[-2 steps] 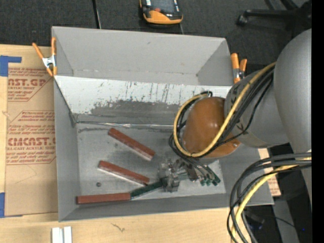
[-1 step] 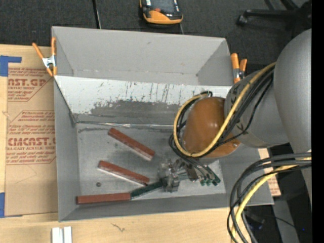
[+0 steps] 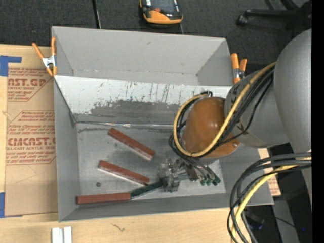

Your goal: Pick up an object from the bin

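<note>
My gripper [image 3: 171, 178] hangs low over the bin's front middle, just under the arm's orange cover. Right below it lies the dark green end of a long thin tool [image 3: 147, 190]. The tool's red-brown part runs left along the bin's front wall. Whether the gripper touches the green end I cannot tell. A red-brown flat bar [image 3: 123, 172] lies just left of the gripper, slanting down toward it. A second red-brown bar [image 3: 130, 143] lies farther back, also slanted.
The arm with its orange cover and looped cables covers the bin's right side. The bin's sloping back wall rises behind the bars. Bare floor lies to the left of the bars.
</note>
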You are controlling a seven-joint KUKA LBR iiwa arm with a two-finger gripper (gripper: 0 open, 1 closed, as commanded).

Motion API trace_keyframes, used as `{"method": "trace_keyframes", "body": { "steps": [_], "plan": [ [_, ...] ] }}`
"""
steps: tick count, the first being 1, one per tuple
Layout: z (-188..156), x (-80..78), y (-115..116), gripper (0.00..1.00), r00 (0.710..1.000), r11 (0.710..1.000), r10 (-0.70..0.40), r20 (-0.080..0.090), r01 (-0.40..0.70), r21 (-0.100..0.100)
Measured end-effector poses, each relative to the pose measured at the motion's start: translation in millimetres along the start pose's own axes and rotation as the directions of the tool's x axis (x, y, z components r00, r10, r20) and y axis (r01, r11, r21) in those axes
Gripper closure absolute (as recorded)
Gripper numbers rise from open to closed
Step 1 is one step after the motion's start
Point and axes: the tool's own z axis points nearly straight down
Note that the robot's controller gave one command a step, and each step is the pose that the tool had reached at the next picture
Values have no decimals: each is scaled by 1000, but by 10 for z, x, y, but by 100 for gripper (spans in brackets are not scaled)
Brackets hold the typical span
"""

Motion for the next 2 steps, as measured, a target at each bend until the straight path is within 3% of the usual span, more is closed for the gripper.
{"method": "trace_keyframes", "body": {
  "steps": [2],
  "plan": [
    [-134, 4, 4, 100, 1000, 1000, 0, -2, 0, 0]
  ]
}}
